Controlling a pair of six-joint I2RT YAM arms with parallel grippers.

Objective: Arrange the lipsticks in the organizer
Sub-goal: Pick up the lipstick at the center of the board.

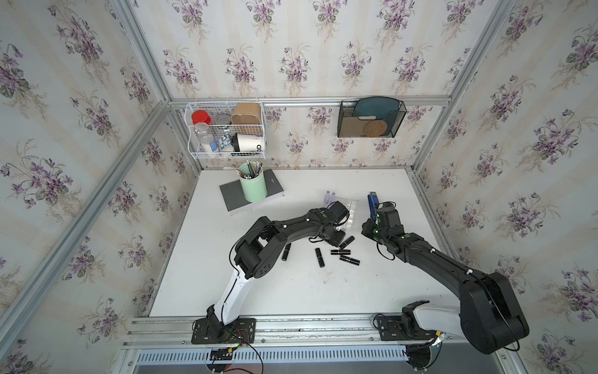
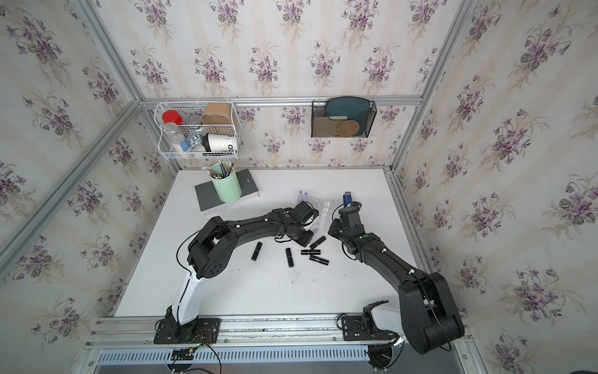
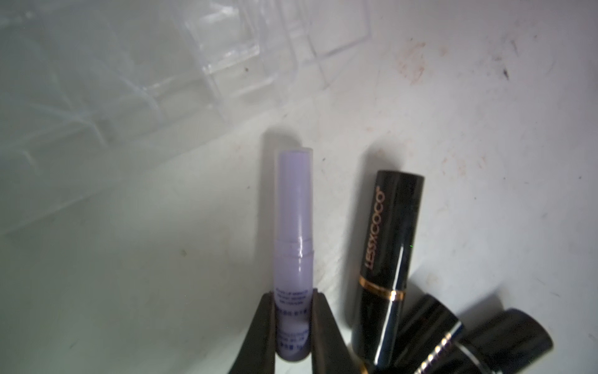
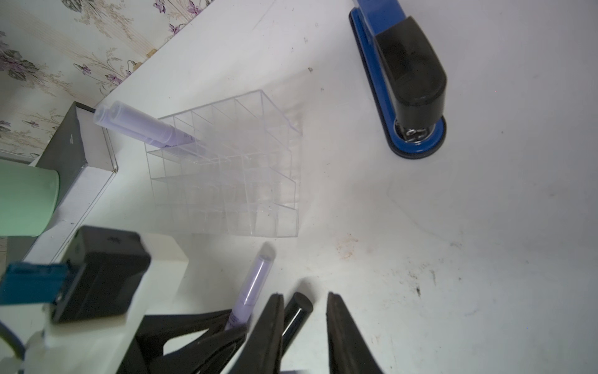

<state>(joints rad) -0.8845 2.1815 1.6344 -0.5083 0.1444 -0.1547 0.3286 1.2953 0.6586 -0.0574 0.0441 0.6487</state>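
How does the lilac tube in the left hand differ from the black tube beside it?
The lilac tube is pale and slimmer; the black tube is glossy, thicker, with a gold band and lettering. The lilac tube is clamped in the left hand; the black tube lies free on the table. Both are capped cylinders, nearly parallel.

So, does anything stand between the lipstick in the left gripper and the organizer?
Nothing visible does. The left gripper holds a lilac lipstick; only table lies between its tip and the organizer. The black lipsticks lie beside it, not ahead. Two lilac tubes fill far cells; the near cells are empty.
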